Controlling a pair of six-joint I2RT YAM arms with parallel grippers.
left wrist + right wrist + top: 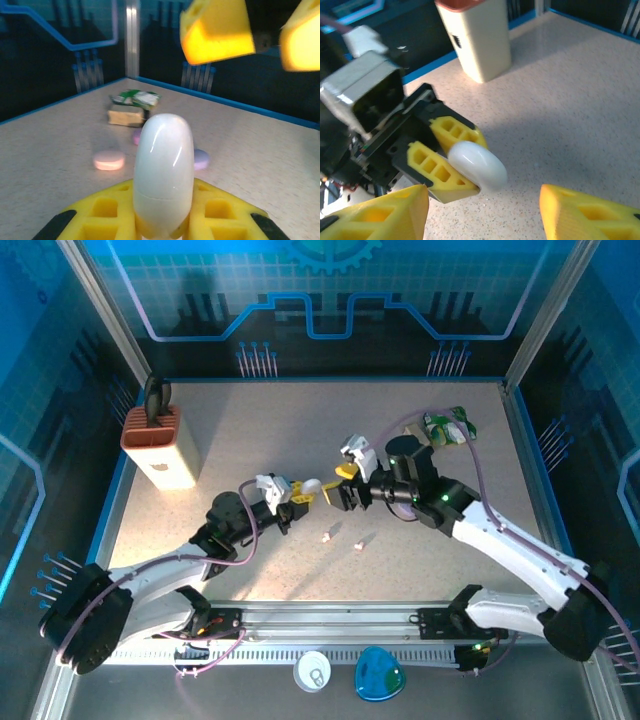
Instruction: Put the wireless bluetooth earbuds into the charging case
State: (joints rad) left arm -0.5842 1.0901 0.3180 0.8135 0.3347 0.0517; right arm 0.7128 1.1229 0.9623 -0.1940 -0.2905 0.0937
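Overhead, the left gripper is clamped on a white case mid-table. The right gripper sits just right of it, jaws apart. Two earbuds lie loose on the table nearer, apart from both.

At the left wrist, the white case stands between yellow fingers, with a pink case and a lilac case beyond.

At the right wrist, its spread fingers face the held case, and a box stands far behind.

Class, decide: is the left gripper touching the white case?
Touching. The right wrist view shows the white case pinched between the left gripper's yellow fingers.
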